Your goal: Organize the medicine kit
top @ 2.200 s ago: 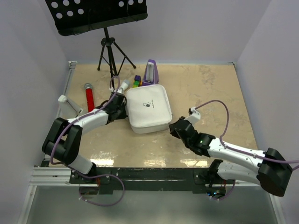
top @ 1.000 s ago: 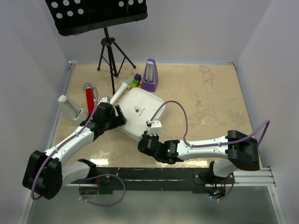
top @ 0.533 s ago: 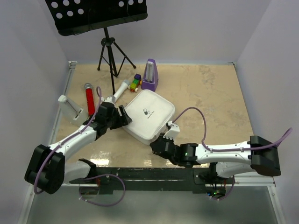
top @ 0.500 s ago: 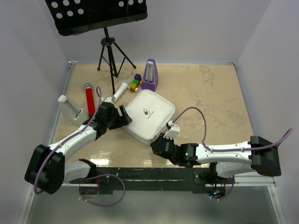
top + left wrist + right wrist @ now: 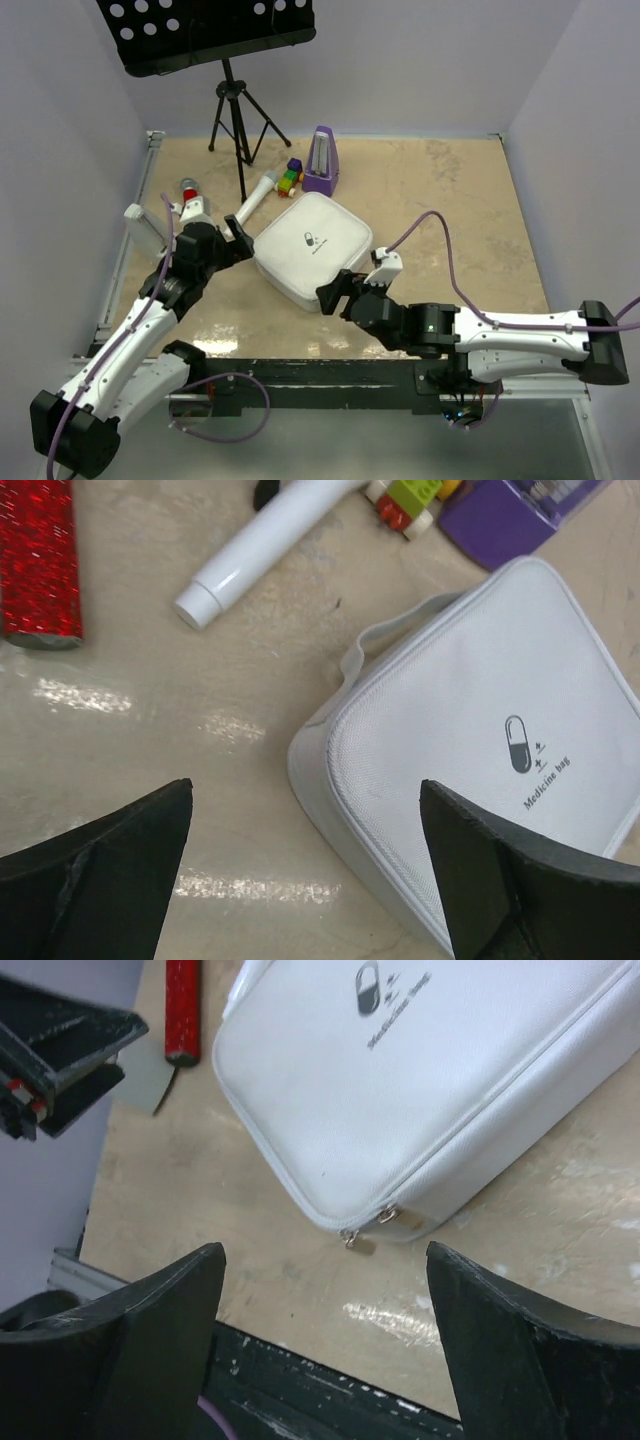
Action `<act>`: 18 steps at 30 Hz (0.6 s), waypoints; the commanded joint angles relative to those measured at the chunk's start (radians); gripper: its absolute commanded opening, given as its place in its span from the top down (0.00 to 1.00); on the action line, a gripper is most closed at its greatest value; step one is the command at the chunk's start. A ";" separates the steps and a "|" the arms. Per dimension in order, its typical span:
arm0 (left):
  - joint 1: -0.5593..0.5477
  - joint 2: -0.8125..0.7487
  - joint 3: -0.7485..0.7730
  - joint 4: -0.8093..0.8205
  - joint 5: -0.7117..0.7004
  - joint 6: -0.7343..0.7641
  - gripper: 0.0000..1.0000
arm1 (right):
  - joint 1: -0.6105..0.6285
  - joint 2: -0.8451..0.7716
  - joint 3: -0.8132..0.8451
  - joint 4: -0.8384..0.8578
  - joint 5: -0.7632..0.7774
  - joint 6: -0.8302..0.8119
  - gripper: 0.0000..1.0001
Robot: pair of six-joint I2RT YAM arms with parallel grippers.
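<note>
My left hand [image 5: 240,238] hangs just off the left corner of the medicine kit [image 5: 312,248], fingers wide apart and gripping nothing. My right hand [image 5: 338,290] is spread open too, at the kit's near corner by the zipper pulls [image 5: 365,1230], and touches nothing. The kit lies flat and closed on the table [image 5: 450,200], logo up. Beyond the kit stands a purple metronome [image 5: 321,160]; a white cylinder [image 5: 256,198] lies off its far-left side.
</note>
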 commanded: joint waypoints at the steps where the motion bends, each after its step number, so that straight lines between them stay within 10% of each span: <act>1: 0.005 -0.012 0.077 -0.133 -0.194 0.009 0.00 | -0.007 -0.130 0.015 -0.025 0.262 -0.075 0.12; 18: 0.005 -0.070 0.056 -0.175 -0.183 0.035 0.00 | -0.145 -0.241 -0.011 0.007 0.321 -0.253 0.05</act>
